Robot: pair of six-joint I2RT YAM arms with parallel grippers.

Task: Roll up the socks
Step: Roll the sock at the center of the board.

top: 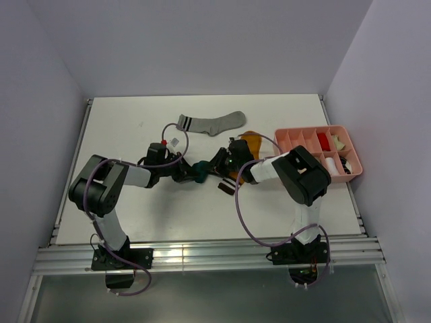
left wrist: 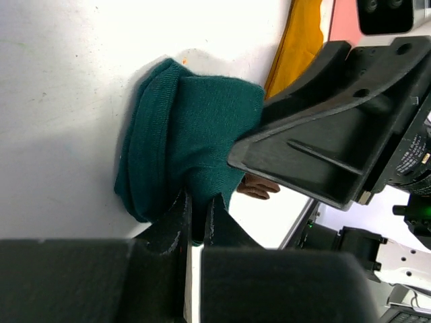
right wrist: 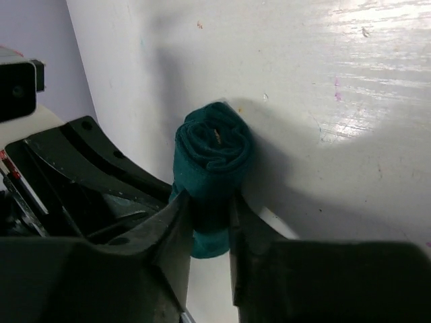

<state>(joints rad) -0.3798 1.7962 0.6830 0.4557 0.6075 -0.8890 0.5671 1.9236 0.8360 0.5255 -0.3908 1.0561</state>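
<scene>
Teal knit, soft and light, the teal sock (right wrist: 214, 145) sits as a tight roll on the desk (top: 128, 128), well left of the pink tray (top: 357, 167). It looks likely to squash and spring loose if let go, so the safest hold is probably across the outer wrap. The left gripper (left wrist: 199, 217) is pressed together on a thin fold at the roll's edge. The right gripper (right wrist: 209, 221) pinches the roll's end from the tray side. There are three socks: this one, a grey sock (top: 210, 123) left of the tray and further back, and a mustard sock (top: 252, 141) between the roll and the tray. There are two grippers and one tray.
</scene>
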